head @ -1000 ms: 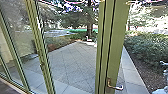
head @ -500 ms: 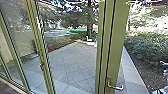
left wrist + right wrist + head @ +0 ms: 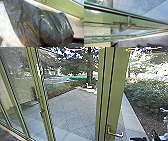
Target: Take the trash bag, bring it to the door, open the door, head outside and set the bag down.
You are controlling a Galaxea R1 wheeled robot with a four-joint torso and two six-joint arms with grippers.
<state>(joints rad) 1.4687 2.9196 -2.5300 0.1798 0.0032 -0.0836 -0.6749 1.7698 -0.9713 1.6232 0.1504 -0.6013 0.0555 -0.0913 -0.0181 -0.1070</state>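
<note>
Edging in comes the black right hand [image 3: 139, 139], grip unreadable; too low, it could slip under the curved silver door handle [image 3: 117, 134] beside it.

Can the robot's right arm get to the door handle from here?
Probably yes. In the right wrist view, the door handle looks close and sticks out from the green frame, and I can see nothing in front of it.

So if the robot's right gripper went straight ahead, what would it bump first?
Probably the metal door handle, sticking out from the green door. I can't tell how far off it is, so maybe it'd just miss.
</note>
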